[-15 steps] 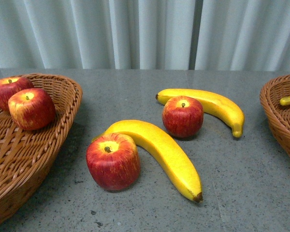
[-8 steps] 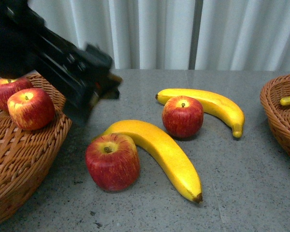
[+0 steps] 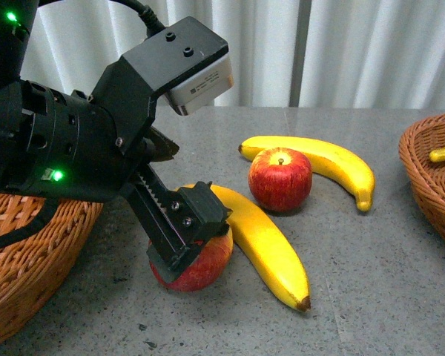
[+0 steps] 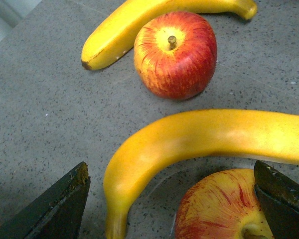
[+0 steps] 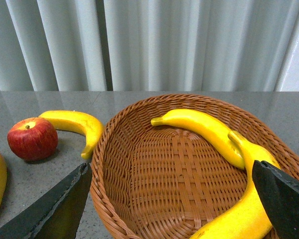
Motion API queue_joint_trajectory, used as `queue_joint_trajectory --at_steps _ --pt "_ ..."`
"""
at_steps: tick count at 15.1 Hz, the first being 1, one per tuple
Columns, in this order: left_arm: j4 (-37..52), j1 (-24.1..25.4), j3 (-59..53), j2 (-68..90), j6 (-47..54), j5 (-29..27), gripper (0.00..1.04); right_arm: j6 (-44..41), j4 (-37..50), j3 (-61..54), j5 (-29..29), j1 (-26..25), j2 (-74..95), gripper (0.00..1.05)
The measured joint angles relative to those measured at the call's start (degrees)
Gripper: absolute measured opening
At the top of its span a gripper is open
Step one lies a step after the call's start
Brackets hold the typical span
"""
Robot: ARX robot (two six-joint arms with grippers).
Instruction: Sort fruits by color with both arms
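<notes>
Hovering low over the grey speckled stone table [image 3: 371,282], my left gripper [image 4: 172,204] had its dark fingers [image 4: 55,209] spread wide and held nothing. Between them lay the near glossy red apple with a yellow-streaked top [image 4: 219,209] and the stem end of the near long curved yellow banana [image 4: 204,137]. One finger stood just beside the apple; I could not tell whether it touched. From the front, that finger hid the top of the same apple, which sat on the table close to the banana that curved around it.

Further back stood the far red apple with a short brown stem [image 3: 279,178], upright, tucked against the inner curve of the far yellow banana [image 3: 334,163].

My right gripper [image 5: 167,204] was also wide open and empty, above the right brown woven wicker basket [image 5: 109,199]. Two more yellow bananas lay inside that basket, the upper basket banana [image 5: 204,129] along its back and the lower basket banana [image 5: 244,199] nearer my finger, their ends overlapping. My left arm covered much of the left brown wicker basket [image 3: 30,245].
</notes>
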Motion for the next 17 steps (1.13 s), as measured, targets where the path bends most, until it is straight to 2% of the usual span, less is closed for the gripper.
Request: queue_joint_trajectory --at_steps 7,13,16,17 --pt "1.27 -0.72 -1.75 -0.66 -1.09 2.12 0.98 0.00 -0.02 0.00 0.00 0.00 0.00 0.98" --pt "-3.17 -1.46 -2.29 0.68 -1.99 1.90 0.98 0.00 -0.02 0.00 0.00 0.00 0.00 0.98" --pt "-2.75 -1.49 -2.36 1.81 -2.01 1.68 0.67 0.00 -0.02 0.00 0.00 0.00 0.00 0.98" --pt "-2.49 -1.70 -2.36 1.79 -2.03 1.31 0.63 0.00 -0.02 0.00 0.00 0.00 0.00 0.98"
